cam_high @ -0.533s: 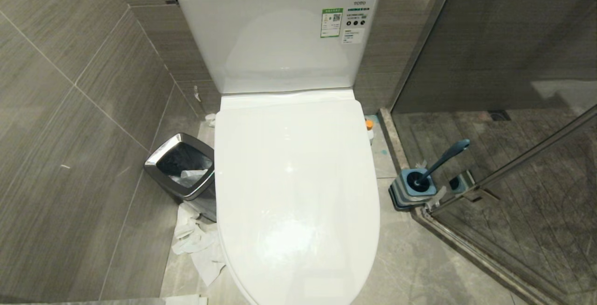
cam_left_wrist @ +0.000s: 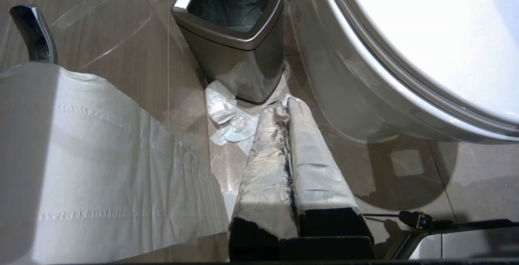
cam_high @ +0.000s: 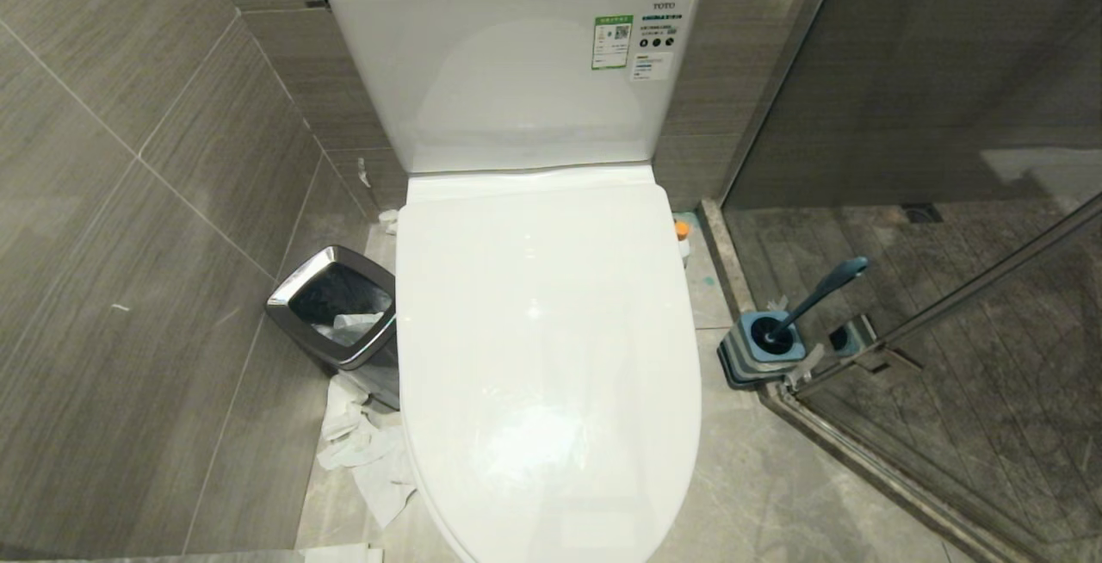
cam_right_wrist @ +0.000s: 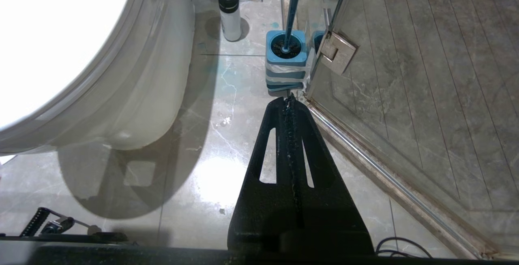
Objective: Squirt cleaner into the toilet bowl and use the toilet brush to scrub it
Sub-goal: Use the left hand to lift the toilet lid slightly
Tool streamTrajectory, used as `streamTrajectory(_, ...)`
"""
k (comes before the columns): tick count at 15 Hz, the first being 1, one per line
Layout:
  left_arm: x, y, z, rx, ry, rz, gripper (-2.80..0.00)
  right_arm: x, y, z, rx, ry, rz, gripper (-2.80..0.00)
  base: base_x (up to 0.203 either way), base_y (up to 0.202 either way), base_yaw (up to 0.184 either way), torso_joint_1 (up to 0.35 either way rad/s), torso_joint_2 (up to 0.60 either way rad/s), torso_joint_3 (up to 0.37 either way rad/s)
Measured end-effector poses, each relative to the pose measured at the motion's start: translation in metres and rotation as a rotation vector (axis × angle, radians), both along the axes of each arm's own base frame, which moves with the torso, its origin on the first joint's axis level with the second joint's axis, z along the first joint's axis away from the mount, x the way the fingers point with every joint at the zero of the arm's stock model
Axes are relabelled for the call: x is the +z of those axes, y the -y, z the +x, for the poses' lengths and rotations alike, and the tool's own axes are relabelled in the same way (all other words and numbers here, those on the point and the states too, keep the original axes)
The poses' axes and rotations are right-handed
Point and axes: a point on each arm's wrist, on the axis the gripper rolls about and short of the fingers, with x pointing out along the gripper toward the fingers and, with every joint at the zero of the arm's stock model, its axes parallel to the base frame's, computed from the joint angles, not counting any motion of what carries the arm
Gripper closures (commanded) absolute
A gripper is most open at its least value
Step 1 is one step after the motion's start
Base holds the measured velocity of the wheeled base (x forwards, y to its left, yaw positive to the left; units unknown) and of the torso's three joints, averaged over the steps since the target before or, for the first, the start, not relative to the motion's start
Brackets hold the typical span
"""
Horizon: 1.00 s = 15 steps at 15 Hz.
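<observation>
1. Toilet (cam_high: 542, 330): lid down over the bowl, set against the back wall.
2. Toilet brush (cam_high: 818, 292): upright in its blue holder (cam_high: 762, 356) on the floor, right of the toilet, at the glass shower door's corner.
3. Cleaner bottle (cam_right_wrist: 228, 5): standing on the floor beside the toilet base, near the holder.
4. Right gripper (cam_right_wrist: 290, 103): jaws pressed together, empty, low over the floor, just short of the holder.
5. Left gripper (cam_left_wrist: 286, 105): wrapped fingers closed, holding nothing, near the metal bin (cam_high: 340, 313) and crumpled tissue (cam_high: 366, 451).

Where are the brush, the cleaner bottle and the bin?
brush (cam_high: 825, 286), head view, on its blue handle.
cleaner bottle (cam_right_wrist: 229, 5), right wrist view, on its white body by the dark band.
bin (cam_high: 293, 294), head view, on its metal rim.
</observation>
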Motion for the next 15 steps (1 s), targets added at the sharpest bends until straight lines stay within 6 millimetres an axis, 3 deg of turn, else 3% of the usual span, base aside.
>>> streamTrajectory(4, 0.003, 0.000, 0.000, 0.008, 0.015, 0.020, 0.00, 0.000, 0.000, 0.000, 0.000, 0.000, -0.001, 0.00, 0.000, 0.000, 0.000, 0.000, 0.00, 0.000)
streamTrajectory(6, 0.024, 0.000, -0.008, -0.014, 0.092, 0.047, 0.00, 0.000, 0.000, 0.000, 0.000, 0.000, 0.000, 0.00, 0.000, 0.000, 0.000, 0.000, 0.00, 0.000)
streamTrajectory(11, 0.109, 0.002, -0.031, -0.091, 0.276, 0.105, 0.00, 0.000, 0.000, 0.000, 0.000, 0.000, 0.000, 0.00, 0.000, 0.000, 0.000, 0.000, 0.00, 0.000)
streamTrajectory(15, 0.185, 0.003, -0.016, -0.093, 0.298, 0.135, 0.00, 0.000, 0.000, 0.000, 0.000, 0.000, 0.000, 0.00, 0.000, 0.000, 0.000, 0.000, 0.00, 0.000)
